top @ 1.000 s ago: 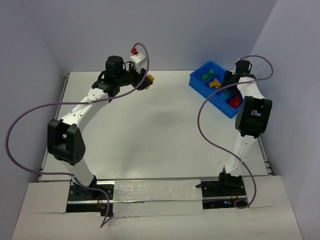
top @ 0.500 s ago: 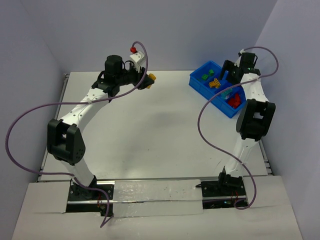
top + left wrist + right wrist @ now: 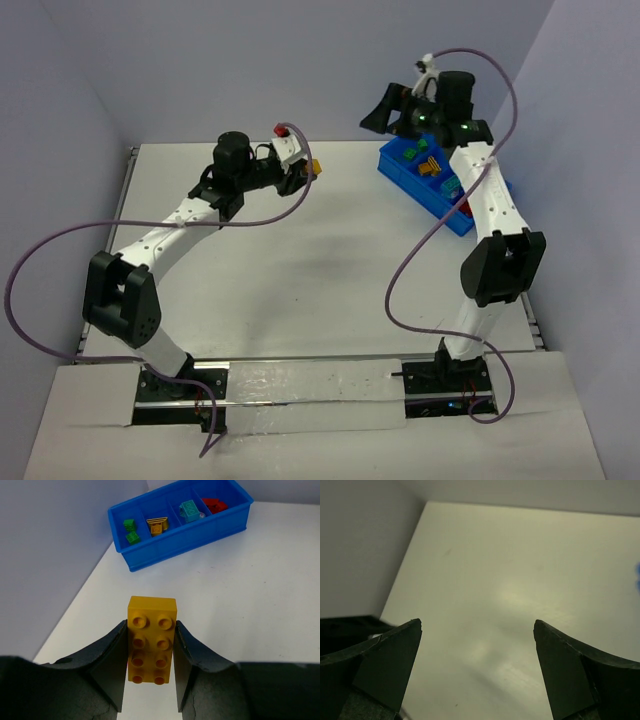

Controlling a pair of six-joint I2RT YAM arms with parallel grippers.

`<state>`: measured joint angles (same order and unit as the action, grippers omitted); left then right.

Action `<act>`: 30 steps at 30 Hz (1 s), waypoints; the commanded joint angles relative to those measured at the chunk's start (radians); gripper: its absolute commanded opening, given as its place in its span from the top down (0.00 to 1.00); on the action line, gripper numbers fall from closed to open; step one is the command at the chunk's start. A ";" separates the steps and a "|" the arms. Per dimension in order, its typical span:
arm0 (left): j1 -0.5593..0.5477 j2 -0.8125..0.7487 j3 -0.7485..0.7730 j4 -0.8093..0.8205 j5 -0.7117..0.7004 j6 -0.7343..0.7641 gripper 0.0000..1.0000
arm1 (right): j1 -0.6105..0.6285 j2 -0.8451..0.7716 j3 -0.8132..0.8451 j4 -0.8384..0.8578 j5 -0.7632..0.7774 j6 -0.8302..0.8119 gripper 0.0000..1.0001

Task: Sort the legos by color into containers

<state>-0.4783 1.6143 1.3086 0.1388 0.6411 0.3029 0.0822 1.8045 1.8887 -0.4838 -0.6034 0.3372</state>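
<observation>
Shifted slightly rightward since a second ago, the left end effector [image 3: 303, 170], upper left of centre, pinches a yellow lego [image 3: 151, 639] above the surface [image 3: 330, 260]; the right end effector [image 3: 383, 112] has risen off the blue bin [image 3: 190, 542], upper right, gaping wide and empty

Wide table [image 3: 320, 270] surface lies open left of the bin [image 3: 200, 532].

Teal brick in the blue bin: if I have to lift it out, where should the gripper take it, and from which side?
Come from straight above: the walls and dividers of the blue bin close off any sideways approach. Pinch the teal brick across two opposite smooth sides, not its studded face, which is turned upward and looks slightly tilted. Probably spread the jaws along the compartment's length, where there is more room.
</observation>
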 commanded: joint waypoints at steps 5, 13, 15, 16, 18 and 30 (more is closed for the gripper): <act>-0.022 -0.066 -0.020 0.117 0.023 0.065 1.00 | 0.163 -0.064 -0.059 0.011 -0.197 -0.051 0.00; -0.054 -0.091 -0.048 0.125 0.036 0.027 1.00 | 0.234 -0.064 -0.064 -0.011 -0.274 -0.131 0.10; -0.059 -0.098 -0.055 0.122 0.031 0.026 1.00 | 0.247 -0.070 -0.066 -0.019 -0.291 -0.151 0.13; -0.059 -0.099 -0.057 0.122 0.029 0.025 1.00 | 0.249 -0.070 -0.068 -0.022 -0.298 -0.156 0.14; -0.060 -0.099 -0.059 0.123 0.025 0.024 1.00 | 0.259 -0.076 -0.075 -0.033 -0.302 -0.175 0.15; -0.060 -0.092 -0.051 0.151 0.001 0.012 1.00 | 0.271 -0.097 -0.142 -0.067 -0.292 -0.204 0.34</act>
<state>-0.5352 1.5578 1.2427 0.2237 0.6512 0.3204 0.3447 1.7821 1.7733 -0.5405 -0.8837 0.1539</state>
